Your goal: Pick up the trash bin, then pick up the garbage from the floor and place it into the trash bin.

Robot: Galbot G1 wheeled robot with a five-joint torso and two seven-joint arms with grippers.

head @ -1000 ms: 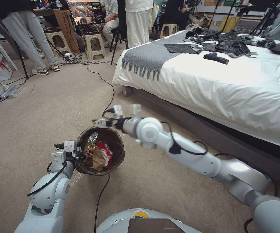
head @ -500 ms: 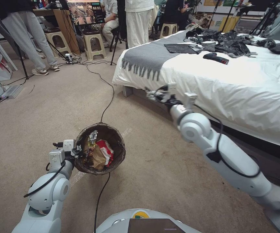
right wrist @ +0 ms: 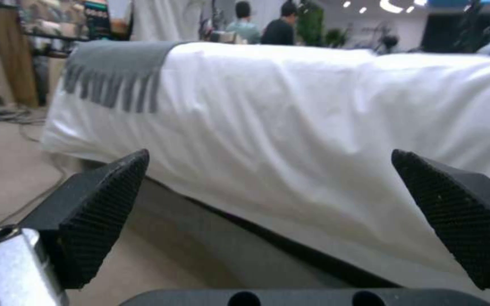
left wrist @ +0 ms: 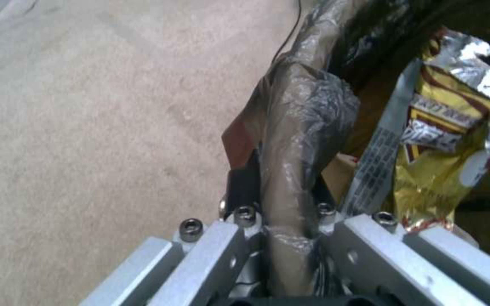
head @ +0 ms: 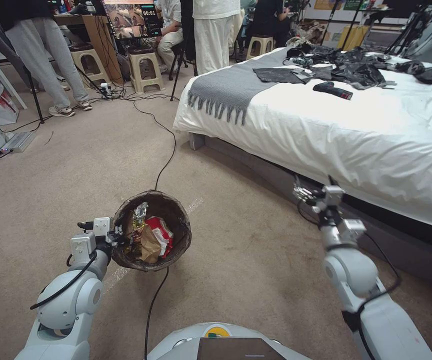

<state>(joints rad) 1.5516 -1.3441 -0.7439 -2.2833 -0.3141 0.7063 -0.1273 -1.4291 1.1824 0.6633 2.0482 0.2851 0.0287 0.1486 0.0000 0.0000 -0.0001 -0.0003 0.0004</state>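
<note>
— Where the white-sheeted bed (head: 356, 130) fills the right side, what lies beside it?
— Beige carpet (head: 76, 165), with a black cable (head: 168, 150) running under the trash bin (head: 176, 250).

— The bin's state?
— Round, lined with a dark crinkled bag, held off the floor at front left. The left gripper (head: 117, 235) is clamped on its rim.

— Contents?
— Garbage (head: 151, 239): red, brown and foil-gold wrappers (left wrist: 443, 136).

— The right gripper (head: 303, 192)?
— Near the bed's base, textured pads (right wrist: 100, 221) spread wide, holding nothing.
</note>
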